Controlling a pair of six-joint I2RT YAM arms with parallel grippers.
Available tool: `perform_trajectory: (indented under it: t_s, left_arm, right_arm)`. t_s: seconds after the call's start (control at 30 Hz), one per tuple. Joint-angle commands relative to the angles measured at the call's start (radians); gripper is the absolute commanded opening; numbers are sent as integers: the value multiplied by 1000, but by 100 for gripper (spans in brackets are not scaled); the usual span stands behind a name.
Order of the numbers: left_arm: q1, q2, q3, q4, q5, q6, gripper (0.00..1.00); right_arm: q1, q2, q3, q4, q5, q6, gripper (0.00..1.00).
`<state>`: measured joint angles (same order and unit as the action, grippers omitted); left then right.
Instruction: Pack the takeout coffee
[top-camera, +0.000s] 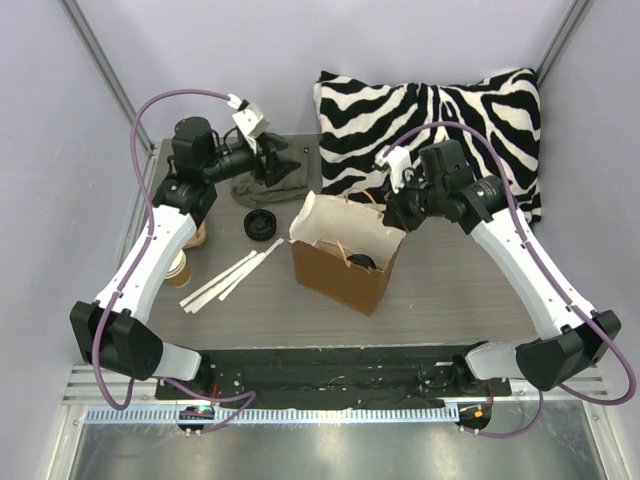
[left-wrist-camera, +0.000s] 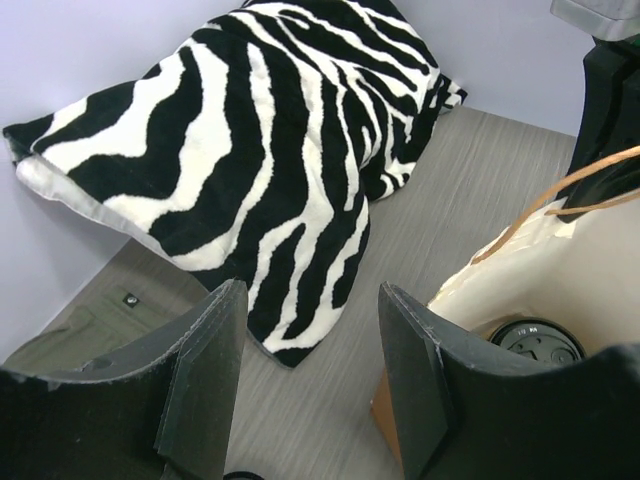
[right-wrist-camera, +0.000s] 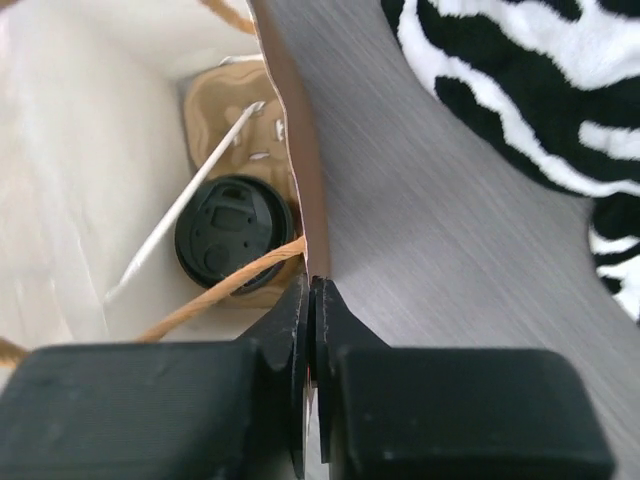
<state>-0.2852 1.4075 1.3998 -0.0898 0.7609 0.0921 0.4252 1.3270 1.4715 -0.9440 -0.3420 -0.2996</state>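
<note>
A tan paper coffee cup (top-camera: 178, 268) with a pale rim stands at the table's left, partly under my left arm. A brown paper bag (top-camera: 340, 262) stands open mid-table. Inside it a tan pulp carrier (right-wrist-camera: 232, 95) holds a cup with a black lid (right-wrist-camera: 228, 232), and a white straw (right-wrist-camera: 190, 195) leans beside it. My right gripper (right-wrist-camera: 310, 285) is shut on the bag's right wall (right-wrist-camera: 300, 150) at the rim; it also shows in the top view (top-camera: 395, 213). My left gripper (left-wrist-camera: 312, 295) is open and empty, in the air left of the bag, far behind the cup (top-camera: 285, 160).
A loose black lid (top-camera: 259, 223) and several white paper-wrapped sticks (top-camera: 230, 275) lie left of the bag. An olive cloth (top-camera: 265, 188) lies at the back. A zebra pillow (top-camera: 440, 120) fills the back right. Another tan object (top-camera: 198, 237) shows partly under my left arm.
</note>
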Motion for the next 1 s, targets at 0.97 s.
perform_trajectory:
  t_s: [0.97]
  left_arm:
    - [24,-153,-168,-14,-114,-86,62]
  right_arm:
    - [-92,274,251,209,-284,-541,2]
